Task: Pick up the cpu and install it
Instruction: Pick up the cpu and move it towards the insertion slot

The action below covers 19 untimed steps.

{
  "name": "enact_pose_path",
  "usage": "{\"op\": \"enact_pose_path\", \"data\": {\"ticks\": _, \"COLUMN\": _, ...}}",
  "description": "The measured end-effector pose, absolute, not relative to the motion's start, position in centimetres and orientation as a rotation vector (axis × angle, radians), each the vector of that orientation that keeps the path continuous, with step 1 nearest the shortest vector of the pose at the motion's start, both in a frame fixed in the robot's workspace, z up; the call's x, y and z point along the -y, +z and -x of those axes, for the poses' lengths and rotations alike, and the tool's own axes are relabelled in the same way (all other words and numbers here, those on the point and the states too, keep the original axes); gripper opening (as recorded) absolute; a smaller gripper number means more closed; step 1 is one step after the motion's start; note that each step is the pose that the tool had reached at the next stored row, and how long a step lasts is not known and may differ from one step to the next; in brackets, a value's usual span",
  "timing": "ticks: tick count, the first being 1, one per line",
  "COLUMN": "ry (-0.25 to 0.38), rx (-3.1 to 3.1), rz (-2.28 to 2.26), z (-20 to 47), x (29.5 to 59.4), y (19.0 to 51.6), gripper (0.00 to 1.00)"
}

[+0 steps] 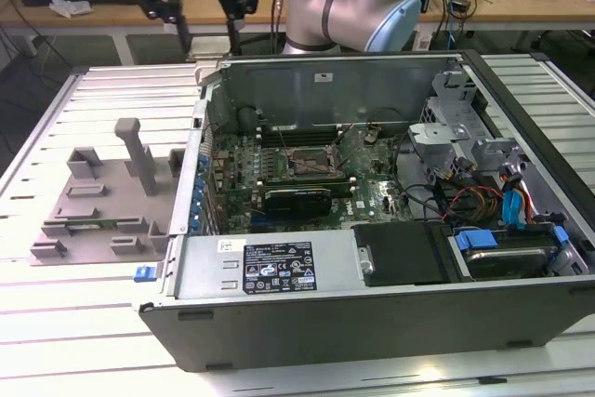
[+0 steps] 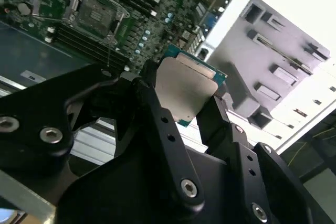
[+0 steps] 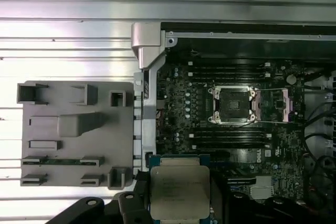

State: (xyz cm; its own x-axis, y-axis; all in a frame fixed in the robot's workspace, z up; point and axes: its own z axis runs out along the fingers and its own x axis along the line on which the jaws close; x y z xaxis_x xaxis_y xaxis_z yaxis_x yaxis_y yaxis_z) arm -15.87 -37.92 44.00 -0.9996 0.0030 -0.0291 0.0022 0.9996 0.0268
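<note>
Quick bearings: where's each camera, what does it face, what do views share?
Exterior view: off the arm, looking down into the open case; arm behind.
Second wrist view: wrist-mounted, past the end effector gripping the cpu, toward the socket.
First wrist view: wrist-mounted, straight down on case and grey fixture; end effector shows.
Both wrist views share cpu, socket, fixture.

One cpu [image 3: 179, 192], one socket [image 3: 232, 104], one fixture [image 3: 73, 153].

Claw [image 1: 210, 33] high behind open computer case [image 1: 372, 327]; grey fixture [image 1: 93, 216] beside
</note>
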Motion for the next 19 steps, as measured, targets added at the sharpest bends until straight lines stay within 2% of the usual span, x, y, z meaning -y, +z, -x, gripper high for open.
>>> {"op": "enact_pose_path", "data": {"ticks": 7, "ry": 0.042, "rx": -3.113, "rz": -0.004, "z": 11.5, "x": 38.0, "y": 44.0, "gripper": 0.55}}
{"op": "enact_pose_path", "data": {"ticks": 13, "ry": 0.042, "rx": -3.113, "rz": -0.004, "z": 11.2, "x": 38.0, "y": 43.9, "gripper": 0.55}}
{"op": "enact_pose_path", "data": {"ticks": 19, "ry": 0.042, "rx": -3.114, "rz": -0.004, "z": 10.5, "x": 38.0, "y": 42.3, "gripper": 0.55}}
